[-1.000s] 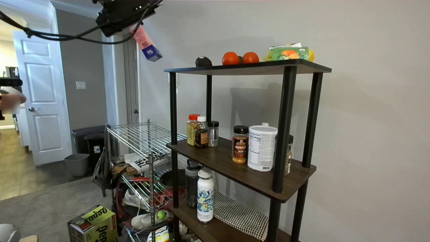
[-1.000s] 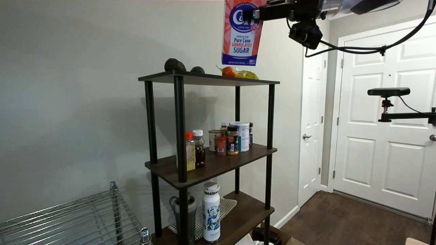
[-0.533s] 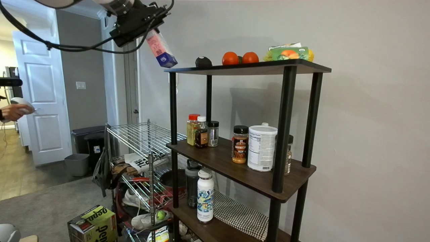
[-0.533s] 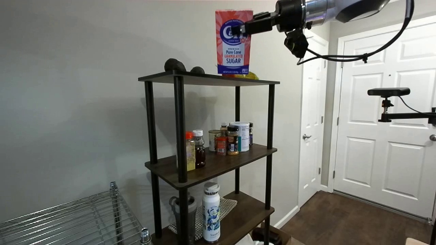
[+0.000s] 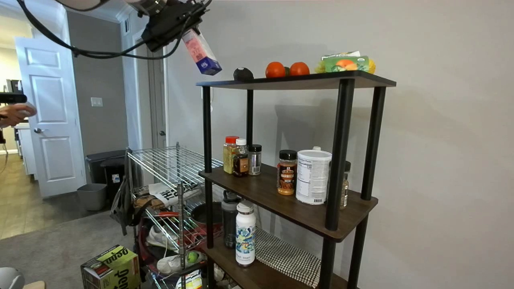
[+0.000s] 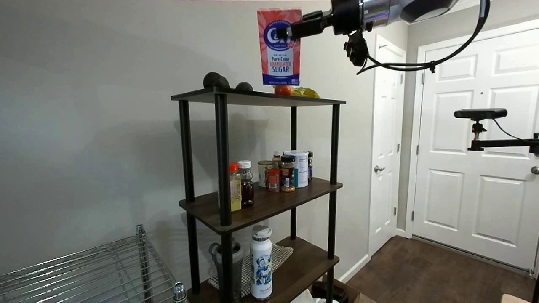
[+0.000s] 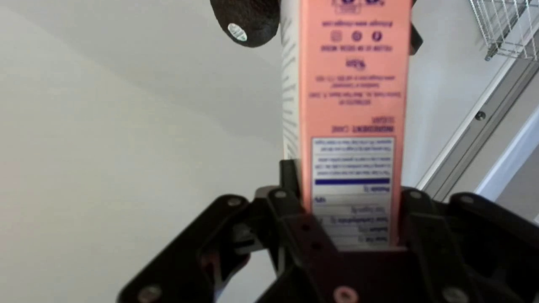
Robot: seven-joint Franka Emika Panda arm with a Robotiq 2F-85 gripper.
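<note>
- Gripper [image 7: 349,189], which I run from afar: clenched on one sugar carton [image 6: 279,63], upper centre in an exterior view, a fingertip against its printed front.
- The carton's blue base [image 5: 208,66], upper left in an exterior view: tilted, near the top shelf [image 5: 297,83] and apart from it.
- On that shelf, a dark slab on black posts [image 5: 339,156], I list at least two dark round fruits [image 5: 243,74], two orange-red fruits [image 5: 275,70] and one green packet [image 5: 346,64] with fruit printed on it.
- Middle shelf [image 5: 259,186], brown wood grain, centre of the frame: red-capped jar [image 5: 229,158], white-capped dark bottle [image 5: 241,162], black-capped shaker [image 5: 255,160], barbecue seasoning [image 5: 286,174], white tub [image 5: 314,176].
- Lower shelf [image 5: 269,277], bottom centre: white printed bottle [image 5: 245,237], dark bottle [image 5: 229,220] beside it, woven mat [image 5: 281,253].
- Wire rack [image 5: 172,154], left of the shelves in the frame: loaded lower tiers, shoes among the contents.
- Grey carpet [image 5: 52,253], lower left: green-and-black box [image 5: 116,269], grey wastebasket [image 5: 92,197] farther back.
- Pale wall [image 5: 441,160], right side; white door [image 5: 52,116], left side.
- In an exterior view, right: panelled door [image 6: 471,168], dark brown floor [image 6: 425,269], small mounted camera [image 6: 480,113].
</note>
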